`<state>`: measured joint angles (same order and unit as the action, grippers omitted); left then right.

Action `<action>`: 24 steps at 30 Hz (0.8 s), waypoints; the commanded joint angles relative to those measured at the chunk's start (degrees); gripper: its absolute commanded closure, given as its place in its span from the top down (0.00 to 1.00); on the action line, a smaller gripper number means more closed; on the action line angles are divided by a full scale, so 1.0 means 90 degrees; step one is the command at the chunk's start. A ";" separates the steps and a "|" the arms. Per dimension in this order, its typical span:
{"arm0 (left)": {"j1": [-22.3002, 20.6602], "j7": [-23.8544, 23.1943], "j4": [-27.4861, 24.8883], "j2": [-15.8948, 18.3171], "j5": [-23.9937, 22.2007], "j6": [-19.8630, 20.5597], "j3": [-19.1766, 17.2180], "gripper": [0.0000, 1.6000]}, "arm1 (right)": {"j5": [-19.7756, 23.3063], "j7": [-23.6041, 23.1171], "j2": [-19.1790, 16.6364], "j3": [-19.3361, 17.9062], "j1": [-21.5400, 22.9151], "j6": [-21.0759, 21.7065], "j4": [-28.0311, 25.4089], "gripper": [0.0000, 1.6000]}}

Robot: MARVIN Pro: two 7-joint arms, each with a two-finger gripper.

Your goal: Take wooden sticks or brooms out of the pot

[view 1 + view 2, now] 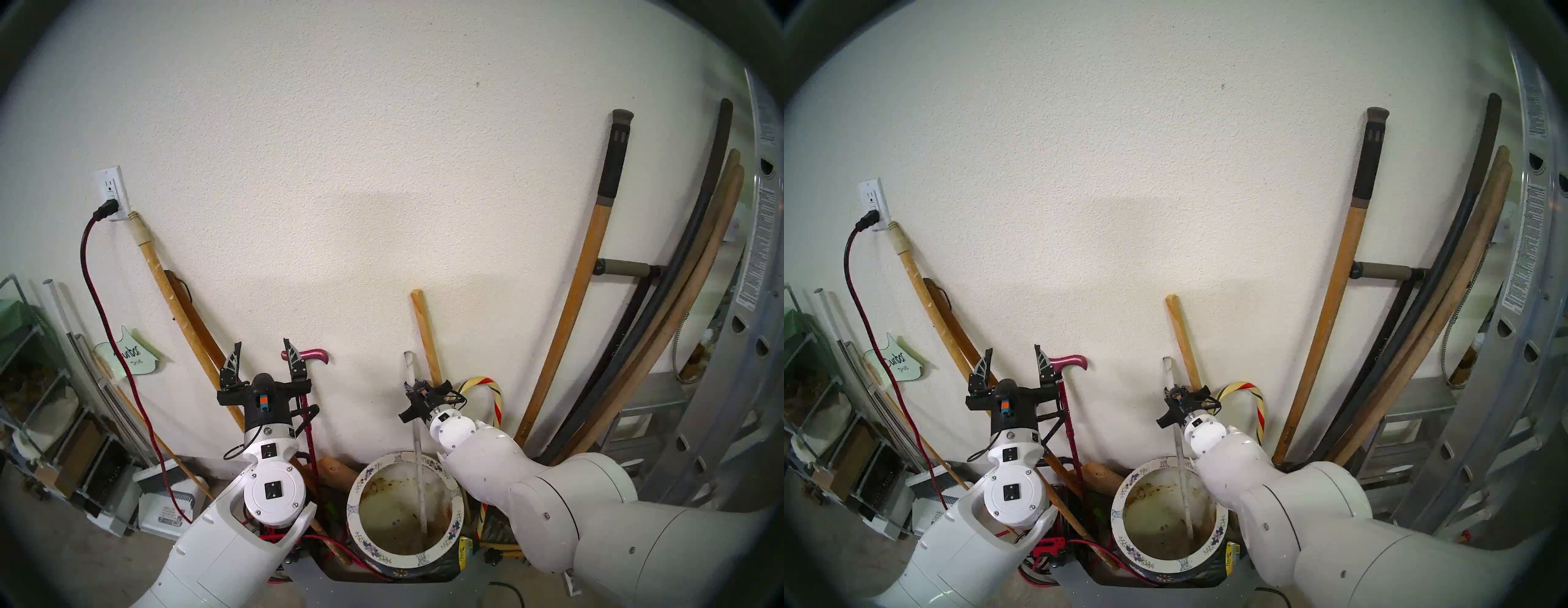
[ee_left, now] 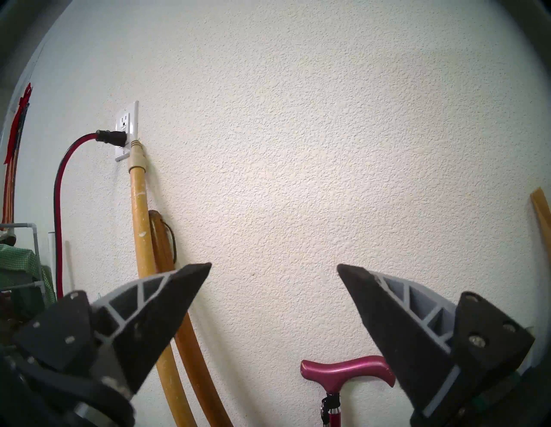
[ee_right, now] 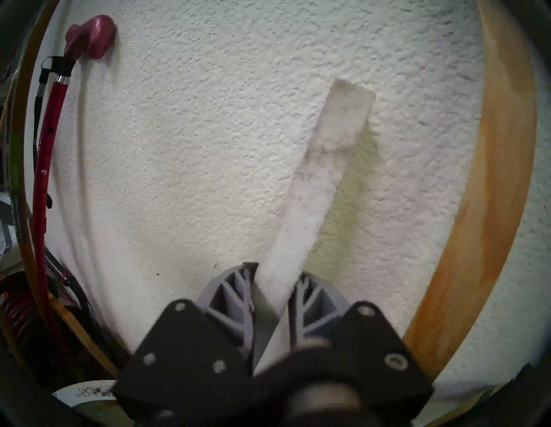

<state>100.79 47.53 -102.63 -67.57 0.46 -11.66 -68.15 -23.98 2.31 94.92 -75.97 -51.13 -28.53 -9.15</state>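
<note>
1. While I watch the wide round flower-rimmed ceramic pot (image 1: 442, 556), the thin flat white slat (image 1: 417, 463) stands inside, tilted toward the wall.
2. My right gripper (image 3: 275, 286) is closing around its upper part; its long axis points up.
3. My left gripper (image 2: 273, 270) gapes empty, farther off.

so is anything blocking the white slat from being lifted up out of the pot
Nothing visible does. The right gripper is closing around the white slat, whose lower end stands alone inside the pot. Above it is only bare wall; the tan handle leans just to its right, so a straight lift looks clear.
</note>
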 commanded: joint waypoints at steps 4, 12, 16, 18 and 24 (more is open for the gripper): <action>-0.0014 0.0011 0.0005 0.0014 -0.0006 0.0021 0.0013 1.00 | -0.0037 0.0088 -0.0159 -0.0031 0.0168 -0.0327 -0.0073 0.00; -0.0029 0.0041 0.0004 0.0043 -0.0025 0.0030 0.0042 1.00 | -0.0176 -0.0143 -0.0426 0.0054 -0.0250 -0.1217 0.0003 0.00; -0.0034 0.0055 0.0004 0.0056 -0.0035 0.0032 0.0054 1.00 | -0.0159 -0.0419 -0.0544 0.0033 -0.0402 -0.1569 0.0075 0.00; -0.0037 0.0062 0.0004 0.0063 -0.0039 0.0031 0.0061 1.00 | -0.0158 -0.0579 -0.0575 0.0036 -0.0484 -0.1704 0.0119 0.00; -0.0046 0.0082 0.0003 0.0083 -0.0053 0.0031 0.0080 1.00 | -0.0163 -0.0859 -0.0607 0.0038 -0.0683 -0.2071 0.0206 0.00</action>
<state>100.44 48.31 -102.63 -66.82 -0.05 -11.50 -67.44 -25.50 -2.69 90.68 -75.90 -53.65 -44.92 -8.86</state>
